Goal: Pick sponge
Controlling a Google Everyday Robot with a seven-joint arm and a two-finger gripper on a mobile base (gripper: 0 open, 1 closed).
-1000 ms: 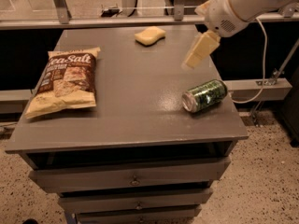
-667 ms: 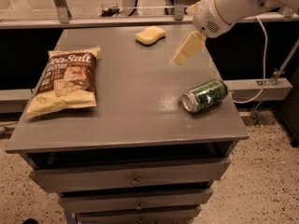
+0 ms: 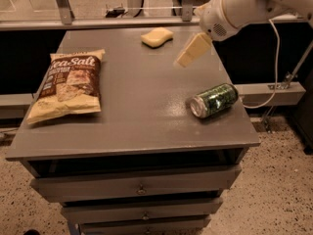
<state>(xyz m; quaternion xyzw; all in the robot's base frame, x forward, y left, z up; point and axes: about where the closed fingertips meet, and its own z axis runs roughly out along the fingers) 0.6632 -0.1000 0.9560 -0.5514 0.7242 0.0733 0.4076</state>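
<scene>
The sponge (image 3: 157, 37) is a small pale yellow foam pad lying flat near the far edge of the grey table (image 3: 137, 116). My gripper (image 3: 188, 55) hangs from the white arm at the upper right. It hovers above the table, to the right of the sponge and slightly nearer the camera, not touching it. Its flat pale yellow fingers (image 3: 193, 49) point down and to the left.
A green can (image 3: 213, 100) lies on its side near the table's right edge. A Sea Salt chip bag (image 3: 68, 83) lies flat on the left. The table has drawers below. A rail and a cable run behind and to the right.
My gripper has moved left and slightly toward the far edge, closer to the sponge. The sponge, can and bag have not moved.
</scene>
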